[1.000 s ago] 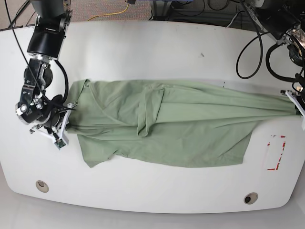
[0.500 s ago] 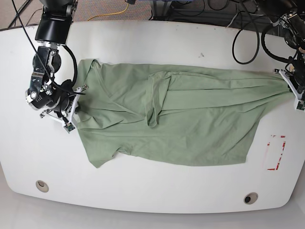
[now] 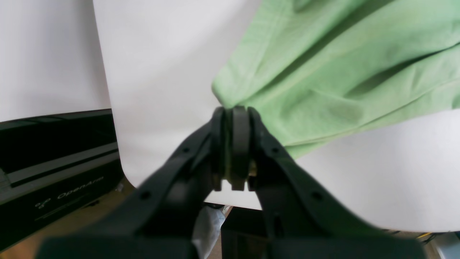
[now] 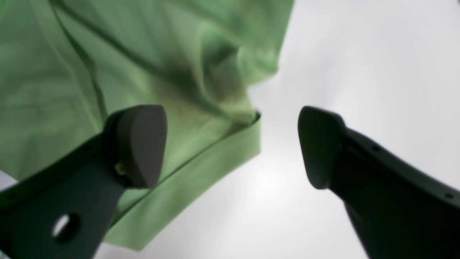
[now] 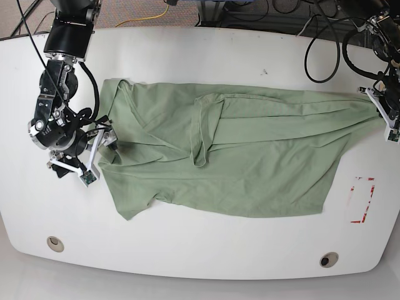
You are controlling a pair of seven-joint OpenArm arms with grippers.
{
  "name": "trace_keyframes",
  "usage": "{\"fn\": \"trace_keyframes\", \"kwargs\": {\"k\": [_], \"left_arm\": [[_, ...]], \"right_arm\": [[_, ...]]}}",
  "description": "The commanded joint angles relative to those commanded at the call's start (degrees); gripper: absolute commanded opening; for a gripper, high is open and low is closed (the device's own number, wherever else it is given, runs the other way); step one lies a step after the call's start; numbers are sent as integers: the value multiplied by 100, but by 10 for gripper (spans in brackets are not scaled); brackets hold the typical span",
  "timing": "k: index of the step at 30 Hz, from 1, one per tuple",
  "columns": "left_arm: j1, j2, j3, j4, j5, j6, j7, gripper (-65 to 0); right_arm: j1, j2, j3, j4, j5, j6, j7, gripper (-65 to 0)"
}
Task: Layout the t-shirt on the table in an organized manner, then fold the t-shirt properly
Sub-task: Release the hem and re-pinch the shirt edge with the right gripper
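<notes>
The pale green t-shirt lies spread lengthwise across the white table, wrinkled, with a fold ridge near its middle. At the table's right edge my left gripper is shut on the shirt's far right corner. The left wrist view shows its jaws pressed together on the cloth's edge. At the shirt's left edge my right gripper stands open. In the right wrist view the hemmed edge lies loose between the spread fingers, touching neither.
A red tape rectangle marks the table at the right front. Grommet holes sit at the front left and front right. Black cables loop over the back right. A black box stands below the table edge.
Both arms carried the shirt toward the table's far side, flattening it. My right gripper then opened, let go of the left edge and drew back slightly. The left gripper keeps its grip.
</notes>
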Motion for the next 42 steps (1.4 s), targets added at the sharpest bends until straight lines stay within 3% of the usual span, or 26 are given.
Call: {"fn": "trace_keyframes", "kwargs": {"k": [5, 24, 42], "left_arm": [[9, 0, 0, 0, 0, 0, 0, -650], [9, 0, 0, 0, 0, 0, 0, -650], [9, 0, 0, 0, 0, 0, 0, -650]], "right_arm": [[62, -53, -26, 255, 35, 0, -229, -43], [-1029, -1327, -18, 237, 35, 0, -273, -43], [-1037, -1538, -26, -615, 35, 0, 18, -44]]}}
